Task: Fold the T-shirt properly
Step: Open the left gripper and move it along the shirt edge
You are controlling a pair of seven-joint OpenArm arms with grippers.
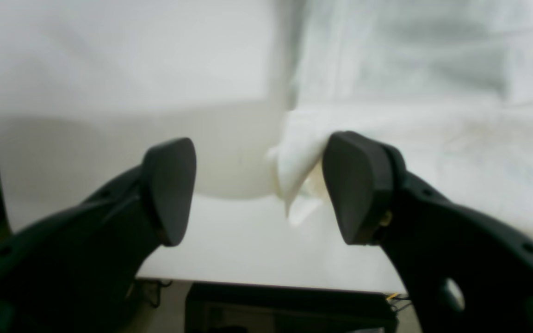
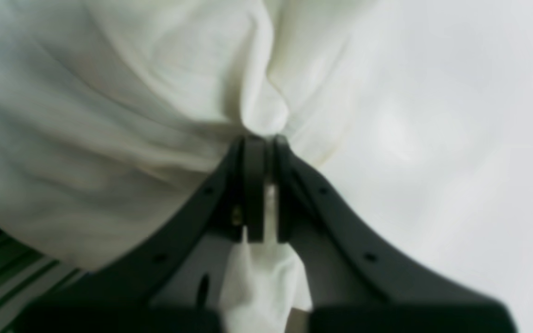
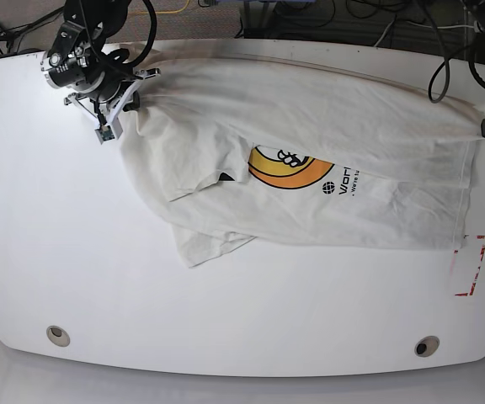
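1. The desk (image 3: 74,278) is a big white slab with rounded corners, and the T-shirt (image 3: 310,126) takes up most of its far half, stretched from about 10 o'clock over to 3 o'clock. It's cream, wrinkly, with a yellow-orange logo (image 3: 289,168) and small dark lettering near the middle. One sleeve or flap hangs down toward 7 o'clock of the shirt.

2. The right tool (image 2: 264,185) is up at 10 o'clock in the base view, clamped tight on a bunched corner of the T-shirt, with cloth squeezed out both above and below the pinch.

3. The left tool (image 1: 259,189) is over at 3 o'clock by the desk edge, spread wide and holding nothing. A folded corner of the shirt sits right at its right-hand finger (image 1: 356,185), touching or almost.

4. My take on the step: the left side needs to get that corner properly between the fingers before closing, deep enough to catch all the layers, not just the top one. Then both corners can lift evenly so the cloth stays taut.

5. Stuff around: a red-marked rectangle (image 3: 468,265) at 4 o'clock, two round grommets along the near edge, cables behind the desk. Nothing really blocks the way; the dangling flap is the only thing I'd expect to drag or bunch.
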